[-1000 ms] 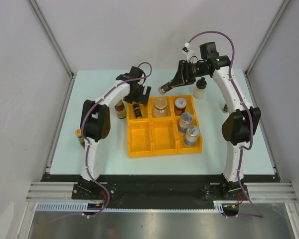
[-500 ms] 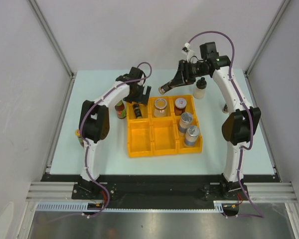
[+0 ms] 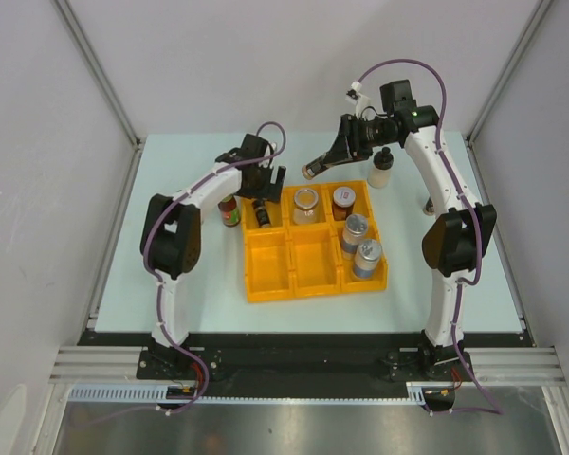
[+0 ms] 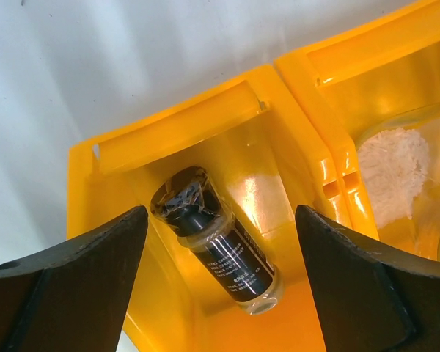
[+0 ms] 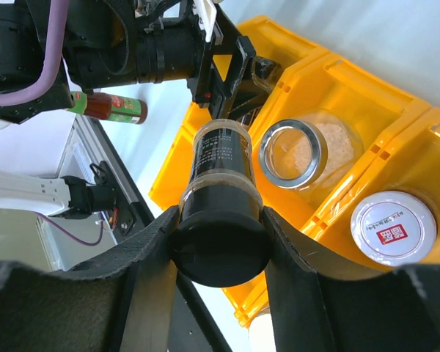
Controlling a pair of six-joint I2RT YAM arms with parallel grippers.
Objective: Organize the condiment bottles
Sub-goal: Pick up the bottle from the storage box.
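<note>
Plainly black-capped, dark-labelled spice jar (image 5: 221, 198).

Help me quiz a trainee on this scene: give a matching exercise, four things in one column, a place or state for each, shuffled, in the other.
Things
1. left gripper
2. right gripper
3. red sauce bottle
4. silver-rimmed powder jar

Places or states
A. on the table, just left of the tray
B. shut on a black-capped jar
C. upright in the tray's far middle compartment
D. open above a dark jar lying in the far left compartment

Pairs: 1-D, 2-B, 3-A, 4-C.
</note>
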